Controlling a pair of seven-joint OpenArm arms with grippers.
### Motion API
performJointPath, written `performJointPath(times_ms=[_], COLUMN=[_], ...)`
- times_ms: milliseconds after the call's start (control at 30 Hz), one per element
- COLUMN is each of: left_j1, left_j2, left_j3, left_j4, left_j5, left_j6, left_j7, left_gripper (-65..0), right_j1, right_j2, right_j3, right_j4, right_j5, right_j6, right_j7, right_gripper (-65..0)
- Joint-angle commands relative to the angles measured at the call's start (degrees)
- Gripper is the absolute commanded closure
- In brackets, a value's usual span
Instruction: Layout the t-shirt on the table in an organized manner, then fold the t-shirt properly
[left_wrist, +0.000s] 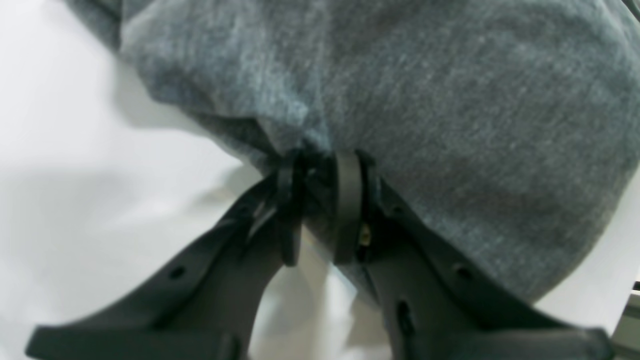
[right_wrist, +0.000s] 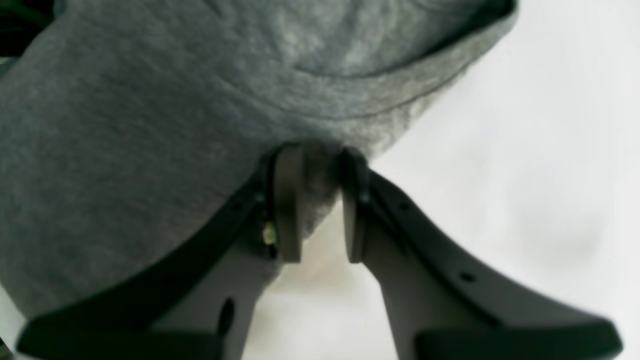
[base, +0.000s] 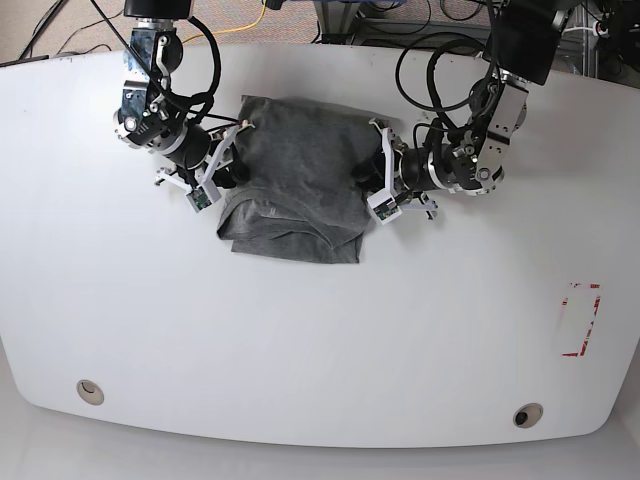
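The heather-grey t-shirt (base: 300, 175) lies folded in a compact bundle on the white table (base: 320, 340), towards the back middle. My left gripper (base: 368, 172) is at the bundle's right side, shut on a fold of the t-shirt (left_wrist: 400, 100), with cloth pinched between its black fingers (left_wrist: 347, 200). At the bundle's left side my right gripper (base: 236, 160) is shut on the t-shirt's edge (right_wrist: 150, 125), near a stitched hem; grey fabric sits between its fingers (right_wrist: 287, 200). Both grips hold the upper layer slightly off the table.
A red tape rectangle (base: 580, 320) marks the table at the right. Two round grommet holes (base: 90, 390) (base: 527, 413) sit near the front edge. Cables and equipment lie beyond the table's back edge (base: 330, 20).
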Motion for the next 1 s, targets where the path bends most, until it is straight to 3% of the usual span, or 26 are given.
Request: performJointPath(times_ms=[0,200,500,667,800,967], left_j1=[0.7,1.5,1.2,-1.0,-1.7,-3.2], left_j2=[-0.3,-0.2,0.1,3.7,7.3,12.2], left_j3=[-0.1,-3.9,-7.7,-7.5,-4.3,0.9], left_j4=[0.7,2.3,10.1,14.4,17.2,19.2], left_j5=[0.5,0.5,0.7,1.9,6.1,11.8], left_j6=[-0.3,-0.3,-0.3,-0.3,5.8,11.9], left_j7=[1.2,1.4,1.4,1.0,0.9,0.2], left_gripper=[-8.9,-8.9,-9.0,-9.2,-9.4,-9.4], right_j1=[1.5,2.4,1.4,1.2,1.1,0.9], right_j2=[0.4,0.4,0.5,0.5,0.9,4.2], right_j3=[0.2,0.3,6.0,11.1,14.2,15.5], right_j4=[-0.2,0.7,13.3,19.5,20.8,20.7], right_j5=[0.9,0.9,0.9,0.9,0.9,0.9], right_j6=[0.1,0.1,0.1,0.1,0.1,0.1], right_j7=[1.3,1.4,-0.5,-2.2,-2.4,-2.7], right_gripper=[-13.3,-13.2,-13.5,-13.6,-13.6,-13.6])
